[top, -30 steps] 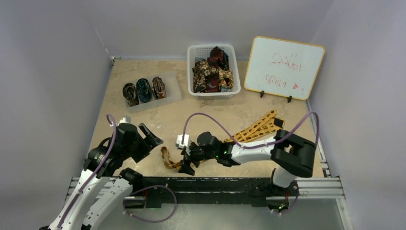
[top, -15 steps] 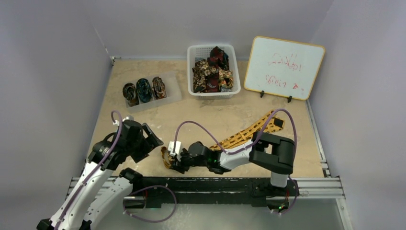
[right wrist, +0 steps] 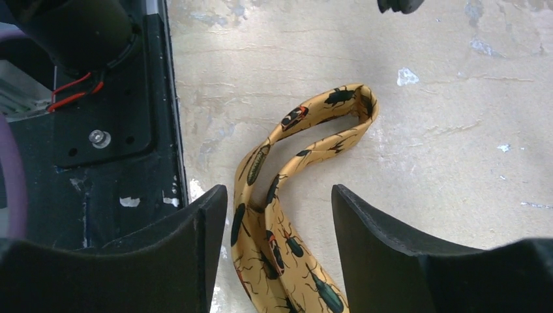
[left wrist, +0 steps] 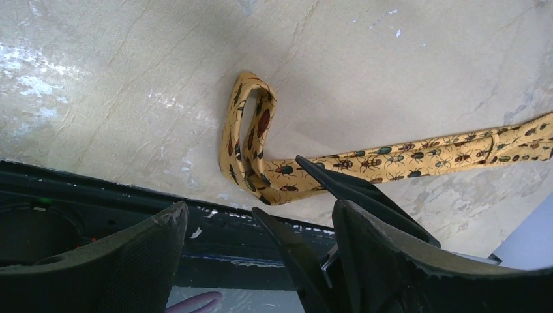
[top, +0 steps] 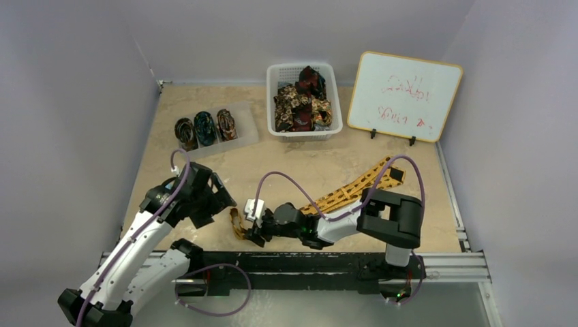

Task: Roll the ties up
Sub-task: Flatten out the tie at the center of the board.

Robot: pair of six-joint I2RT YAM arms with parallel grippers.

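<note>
Shifted since a second ago: right gripper (top: 249, 230), drawn leftward along the golden-yellow tie (top: 354, 185) to its narrow end; left gripper (top: 219, 199), turned slightly beside that same end.

Golden-yellow tie: beetle print, flat on the table (top: 293, 160). Wide end lies far right near the whiteboard (top: 405, 95); narrow end is doubled into a small loop beside the black rail (top: 327, 261).

Right gripper: jaws apart, straddling the doubled strip just behind the loop, not pinching it. Judged set to take the fold as the roll's core.

Left gripper: jaws wide, empty, just beside the loop, probably to steady it.

Rolled ties (top: 204, 127): three, in a clear tray (top: 245, 133).

Loose ties (top: 300, 102): heaped in a white basket (top: 300, 67).

Surface: beige marbled table, scuffed.

Room: plain pale lilac walls (top: 68, 102).
</note>
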